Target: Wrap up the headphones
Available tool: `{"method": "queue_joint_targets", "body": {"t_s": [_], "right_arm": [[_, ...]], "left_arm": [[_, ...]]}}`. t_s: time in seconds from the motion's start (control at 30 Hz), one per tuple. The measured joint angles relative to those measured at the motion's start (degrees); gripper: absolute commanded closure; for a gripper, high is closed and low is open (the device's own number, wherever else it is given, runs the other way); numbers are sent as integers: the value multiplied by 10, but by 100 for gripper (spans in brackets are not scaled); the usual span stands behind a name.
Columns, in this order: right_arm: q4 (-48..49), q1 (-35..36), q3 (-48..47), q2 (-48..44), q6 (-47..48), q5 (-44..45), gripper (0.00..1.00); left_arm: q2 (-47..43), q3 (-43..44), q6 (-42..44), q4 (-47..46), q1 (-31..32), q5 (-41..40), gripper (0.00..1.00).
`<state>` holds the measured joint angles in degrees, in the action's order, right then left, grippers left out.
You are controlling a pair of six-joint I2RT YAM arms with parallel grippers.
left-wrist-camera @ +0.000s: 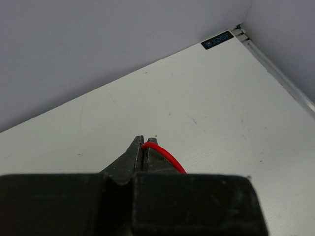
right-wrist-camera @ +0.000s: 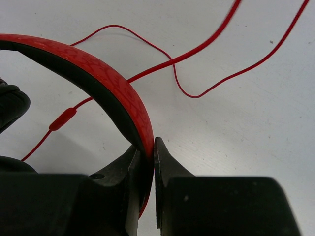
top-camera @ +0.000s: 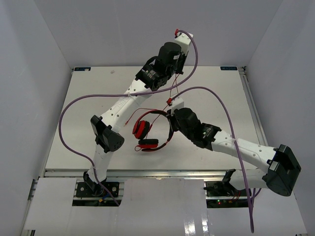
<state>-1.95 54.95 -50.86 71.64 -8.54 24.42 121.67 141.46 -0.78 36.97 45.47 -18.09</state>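
Note:
The red headphones [top-camera: 147, 130] hang over the white table at mid-centre, with both round ear cups [top-camera: 141, 129] to the left. My right gripper [top-camera: 172, 121] is shut on the black-and-red headband [right-wrist-camera: 98, 73], which passes between its jaws [right-wrist-camera: 147, 147]. The thin red cable [right-wrist-camera: 197, 93] loops loosely over the table beyond the headband, with its inline remote [right-wrist-camera: 62, 119] at the left. My left gripper [top-camera: 175, 69] is raised over the back of the table. It is shut on a stretch of the red cable [left-wrist-camera: 165, 155] at its fingertips [left-wrist-camera: 143, 143].
Thick purple arm cables [top-camera: 74, 105] arc over the left and the right [top-camera: 224, 105] of the table. Grey walls enclose the table on three sides. A black label [left-wrist-camera: 217, 40] marks the far corner by a metal rail [top-camera: 251, 105].

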Motion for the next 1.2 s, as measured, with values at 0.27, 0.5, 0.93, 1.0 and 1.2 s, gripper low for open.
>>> {"method": "queue_joint_targets", "body": {"t_s": [0.27, 0.5, 0.93, 1.0, 1.2], "right_arm": [[23, 7, 14, 14, 19, 6, 92], [25, 7, 40, 26, 34, 10, 92], [16, -62, 42, 27, 11, -11, 92], [16, -63, 42, 28, 14, -9, 92], [14, -62, 41, 47, 25, -3, 92]], "left_arm": [[-1, 0, -43, -21, 0, 38, 100], [-14, 0, -60, -33, 0, 52, 100], [-81, -22, -74, -56, 0, 51, 100], [-85, -22, -79, -58, 0, 54, 100], [-87, -22, -94, -60, 0, 67, 100]]}}
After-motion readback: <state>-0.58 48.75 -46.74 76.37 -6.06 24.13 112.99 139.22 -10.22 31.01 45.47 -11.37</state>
